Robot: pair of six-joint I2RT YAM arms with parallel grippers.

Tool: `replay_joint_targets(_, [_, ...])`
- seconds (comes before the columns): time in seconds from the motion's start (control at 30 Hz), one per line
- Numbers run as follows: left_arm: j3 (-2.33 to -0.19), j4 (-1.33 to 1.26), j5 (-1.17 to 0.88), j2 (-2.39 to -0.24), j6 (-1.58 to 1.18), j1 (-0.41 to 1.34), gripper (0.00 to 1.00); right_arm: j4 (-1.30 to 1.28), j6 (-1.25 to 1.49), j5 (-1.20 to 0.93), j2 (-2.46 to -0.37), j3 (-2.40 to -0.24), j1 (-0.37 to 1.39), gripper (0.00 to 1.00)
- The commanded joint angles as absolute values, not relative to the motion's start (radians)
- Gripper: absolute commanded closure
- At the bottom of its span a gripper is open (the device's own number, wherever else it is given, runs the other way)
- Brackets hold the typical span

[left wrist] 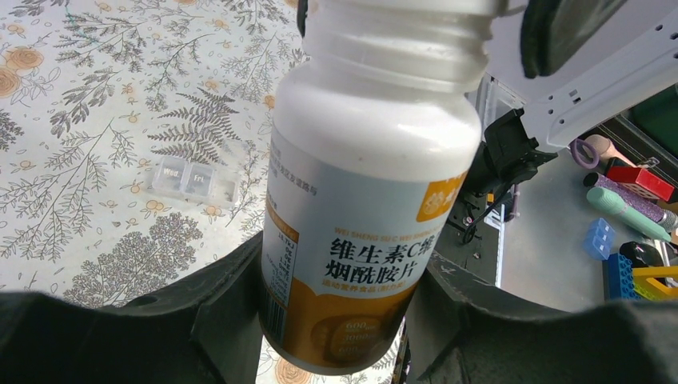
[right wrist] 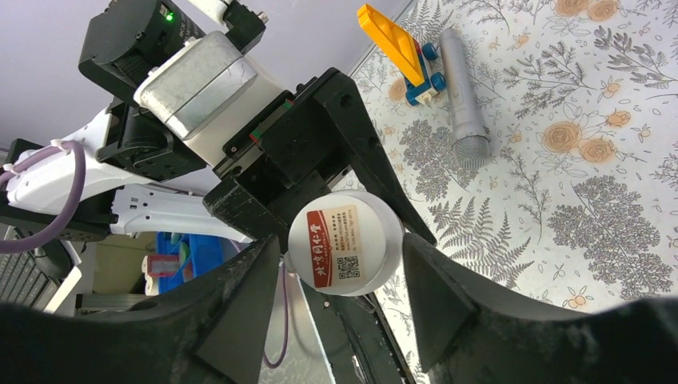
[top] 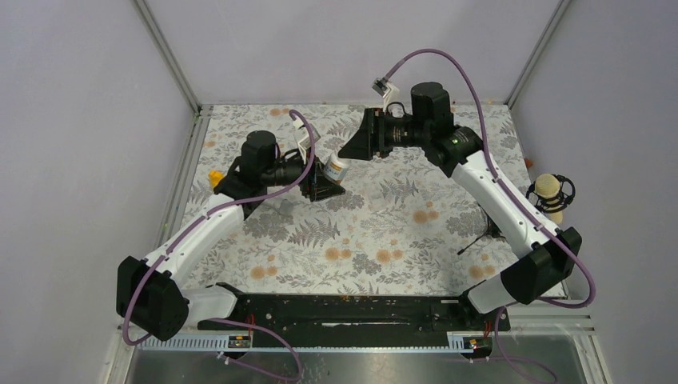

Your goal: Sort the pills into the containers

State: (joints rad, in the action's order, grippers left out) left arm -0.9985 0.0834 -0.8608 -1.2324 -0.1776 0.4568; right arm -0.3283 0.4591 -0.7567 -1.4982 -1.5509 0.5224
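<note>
A white pill bottle (top: 336, 166) with an orange and white label is held above the floral table, tilted. My left gripper (top: 324, 186) is shut on its lower body; in the left wrist view the bottle (left wrist: 368, 200) fills the space between the jaws of this gripper (left wrist: 340, 268). My right gripper (top: 349, 150) is at the bottle's top. Its jaws stand open on either side of the white cap (right wrist: 345, 242), with a thin gap on one side of the gripper (right wrist: 342, 240). A small clear plastic container (left wrist: 196, 180) with compartments lies on the table below. No loose pills show.
A yellow and blue toy (right wrist: 400, 44) and a silver microphone-shaped toy (right wrist: 465, 104) lie near the table's left edge. A yellow block (top: 214, 176) sits by the left arm. A microphone on a stand (top: 550, 192) is at the right. Coloured blocks (left wrist: 632, 264) lie off the table.
</note>
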Motion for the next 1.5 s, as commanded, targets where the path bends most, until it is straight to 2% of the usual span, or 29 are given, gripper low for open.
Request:
replay_joint_targets(0.0, [-1.037,0.005,-0.897,-1.206,-0.180,0.451,1.00,-0.293,0.420,-0.798,-1.459,-1.559,0.522,0.40])
replay_joint_targets(0.13, [-1.051,0.004,-0.909,-1.216,-0.186,0.451,1.00,-0.294,0.428,-0.805,-1.462,-1.571,0.520,0.57])
replay_joint_targets(0.27, [-1.052,0.012,-0.908,-1.216,-0.166,0.451,1.00,-0.293,0.507,-0.864,-1.491,-1.608,0.522,0.67])
replay_joint_targets(0.6, [-1.066,0.075,-0.907,-1.193,-0.042,0.450,1.00,-0.260,0.695,-0.985,-1.524,-1.664,0.511,0.70])
replay_joint_targets(0.7, [-1.073,0.085,-0.904,-1.186,-0.034,0.451,1.00,-0.260,0.716,-0.933,-1.515,-1.658,0.496,0.53])
replay_joint_targets(0.73, [-1.073,0.079,-0.906,-1.183,-0.035,0.451,1.00,-0.260,0.723,-0.908,-1.511,-1.654,0.488,0.44])
replay_joint_targets(0.87, [-1.075,0.065,-0.909,-1.168,-0.042,0.450,1.00,-0.297,0.698,-0.774,-1.503,-1.648,0.468,0.29])
replay_joint_targets(0.97, [-1.078,0.058,-0.915,-1.161,-0.044,0.451,1.00,-0.396,0.652,-0.708,-1.523,-1.694,0.468,0.25])
replay_joint_targets(1.13, [-1.082,0.063,-0.915,-1.163,-0.044,0.451,1.00,-0.467,0.597,-0.643,-1.521,-1.713,0.468,0.24])
replay_joint_targets(1.2, [-1.083,0.065,-0.909,-1.168,-0.043,0.450,1.00,-0.406,0.589,-0.703,-1.504,-1.687,0.467,0.19])
replay_joint_targets(1.3, [-1.090,0.068,-0.902,-1.177,-0.043,0.449,1.00,-0.258,0.556,-0.762,-1.437,-1.585,0.471,0.02])
replay_joint_targets(1.47, [-1.100,0.058,-0.905,-1.188,-0.052,0.449,1.00,-0.355,0.360,-0.737,-1.411,-1.604,0.498,0.01])
